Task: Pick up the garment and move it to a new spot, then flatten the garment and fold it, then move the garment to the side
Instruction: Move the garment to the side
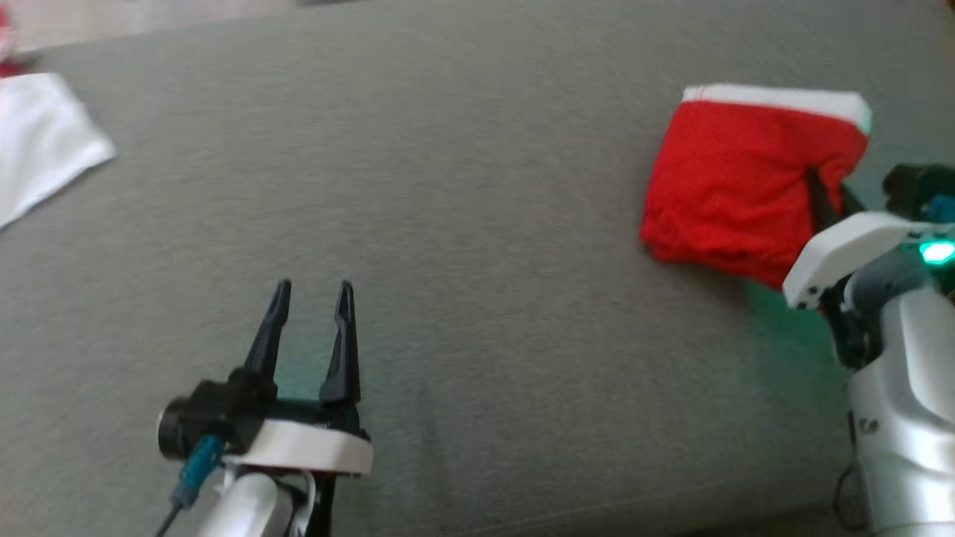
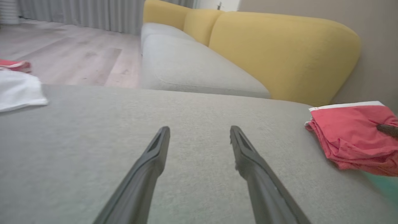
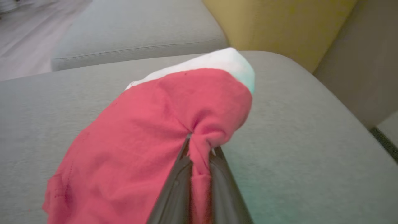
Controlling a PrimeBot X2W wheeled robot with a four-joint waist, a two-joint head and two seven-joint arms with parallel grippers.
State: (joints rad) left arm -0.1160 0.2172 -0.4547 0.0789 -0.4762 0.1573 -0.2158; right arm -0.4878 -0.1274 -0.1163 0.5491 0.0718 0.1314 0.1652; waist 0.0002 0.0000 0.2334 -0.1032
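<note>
Lurker: Grip update? What's your right gripper (image 3: pixel 200 146) doing with that red garment (image 1: pixel 735 186)?

Me: clamped on it, lol. My two dark fingers (image 3: pixel 177 186) are pinched almost together, with a fold of red fabric squeezed between them at the near edge of the bundle. In my right wrist view the cloth puckers and bunches up around the tips.

Lurker: nice. Where's the thing actually sitting?

Me: on the grey cushion (image 1: pixel 477 186), over on my right side, near its far right corner. It's folded into a chunky, roughly square bundle with a white band (image 1: pixel 776 97) along the far edge. Most of it lies on the cushion. I honestly can't tell if the pinched bit is lifted clear.

Lurker: and the other arm?

Me: left gripper (image 1: pixel 313 294) is spread wide, with just grey cushion showing between the fingers. It hangs low over the near left part of the cushion, well apart from the garment. A white cloth (image 1: pixel 37 142) lies at the cushion's far left edge, away from both grippers. Past the cushion is a sofa with a yellow backrest (image 2: pixel 279 53).
</note>
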